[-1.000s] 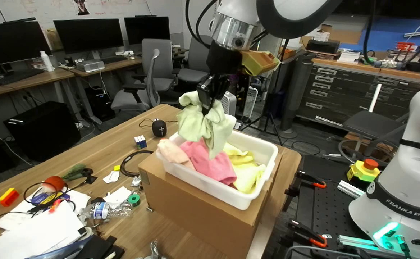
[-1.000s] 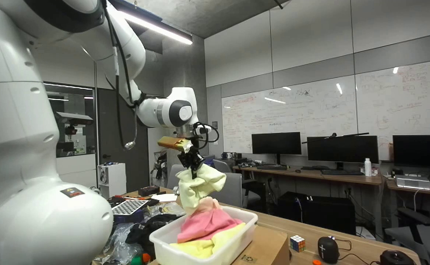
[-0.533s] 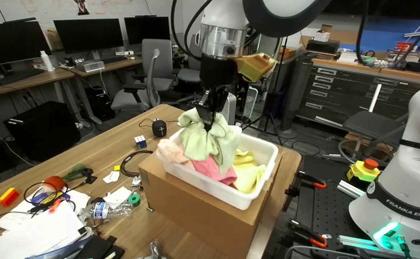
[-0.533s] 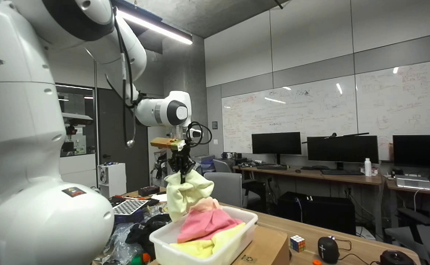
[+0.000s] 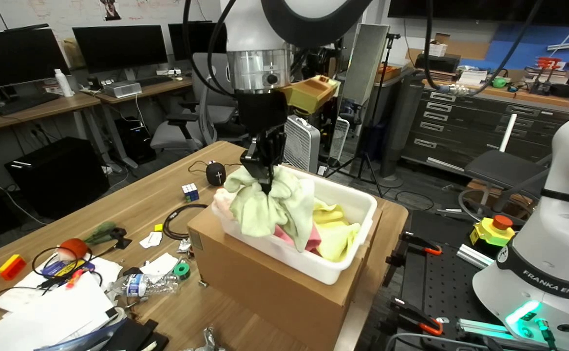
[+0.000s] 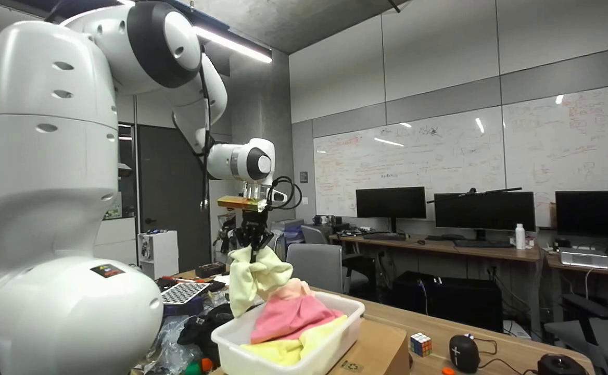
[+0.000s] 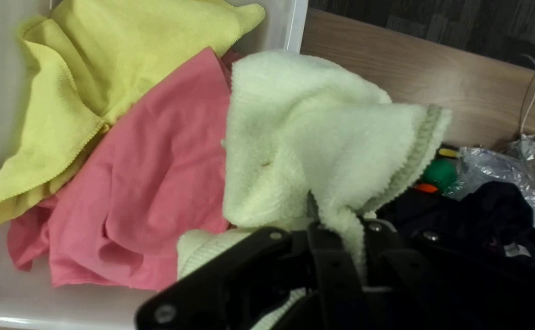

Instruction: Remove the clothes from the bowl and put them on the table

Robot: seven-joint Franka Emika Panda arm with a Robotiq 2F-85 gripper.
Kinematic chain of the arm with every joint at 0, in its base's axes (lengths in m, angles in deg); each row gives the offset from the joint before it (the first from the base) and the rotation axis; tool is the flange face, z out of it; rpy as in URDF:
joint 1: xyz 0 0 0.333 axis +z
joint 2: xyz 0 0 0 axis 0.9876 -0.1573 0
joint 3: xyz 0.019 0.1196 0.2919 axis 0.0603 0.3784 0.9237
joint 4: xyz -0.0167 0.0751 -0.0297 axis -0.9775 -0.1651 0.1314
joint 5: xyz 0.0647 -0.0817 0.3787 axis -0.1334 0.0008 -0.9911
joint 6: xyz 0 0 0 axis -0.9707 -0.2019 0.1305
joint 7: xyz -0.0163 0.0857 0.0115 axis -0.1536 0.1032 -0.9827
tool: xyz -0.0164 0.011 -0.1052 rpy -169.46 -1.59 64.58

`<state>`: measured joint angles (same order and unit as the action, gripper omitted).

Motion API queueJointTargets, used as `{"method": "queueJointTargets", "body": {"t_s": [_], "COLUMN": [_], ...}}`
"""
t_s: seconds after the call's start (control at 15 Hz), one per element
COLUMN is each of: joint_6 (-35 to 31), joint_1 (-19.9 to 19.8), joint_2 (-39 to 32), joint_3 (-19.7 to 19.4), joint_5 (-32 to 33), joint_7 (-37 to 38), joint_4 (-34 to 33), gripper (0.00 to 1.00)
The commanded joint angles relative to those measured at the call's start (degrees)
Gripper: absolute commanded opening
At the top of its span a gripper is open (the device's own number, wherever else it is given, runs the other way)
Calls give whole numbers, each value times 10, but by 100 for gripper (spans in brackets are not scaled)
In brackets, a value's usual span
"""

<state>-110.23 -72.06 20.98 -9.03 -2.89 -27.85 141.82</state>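
Pincer [image 5: 266, 186] clamped on the pale green cloth [image 5: 279, 207]; jaws drawn together around a bunched fold, seen closest in the wrist view. Cloth hangs below the jaw ends and flares out to both sides, loose ends drooping. It straddles one edge of the white tub [image 5: 313, 267], part over the inside, part beyond the rim. Contact between cloth and rim: cannot tell.

Legible text: "FRANKA EMIKA" on the dark band of the robot base [image 5: 540, 265]. Clear bottle [image 5: 142, 285] carries blue-and-white print, too small to read. Dark sticker [image 6: 107, 270] on the robot's white housing, likewise too small. Black speaker [image 6: 464, 354] bears a pale cross-like mark. Whiteboard [image 6: 455, 151] holds faint reddish handwriting, illegible at this resolution.

Tub contents: pink cloth [image 6: 293, 315] in the middle, touching the yellow cloth [image 7: 111, 55]; peach cloth [image 6: 291, 289] against the pink, on the side away from the yellow. Tub sits on a cardboard box [image 5: 265, 287], which shows a small printed mark in an exterior view; box stands on the wood-grain surface [image 5: 128, 209].
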Motion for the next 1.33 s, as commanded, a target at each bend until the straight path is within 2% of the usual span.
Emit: {"method": "queueJointTargets", "body": {"t_s": [0.0, 0.33, 0.6, 0.73, 0.8, 0.87, 0.93, 1.0, 1.27], "joint_6": [24, -27, -117, -161, -140, -142, -138, -143, -147], "joint_1": [5, 9, 23, 34, 35, 39, 44, 48, 52], "joint_2": [-41, -53, -46, -48, -58, -61, -64, -66, -69], "joint_3": [-3, 3, 16, 26, 25, 26, 26, 25, 24], "joint_5": [-16, -85, -150, -163, -143, -126, -105, -89, -52], "joint_7": [-24, -25, -22, -23, -20, -14, -8, -4, -2], "joint_4": [-56, -41, 33, 69, 48, 55, 57, 61, 67], "gripper": [7, 7, 7, 7, 8, 33, 34, 39, 70]}}
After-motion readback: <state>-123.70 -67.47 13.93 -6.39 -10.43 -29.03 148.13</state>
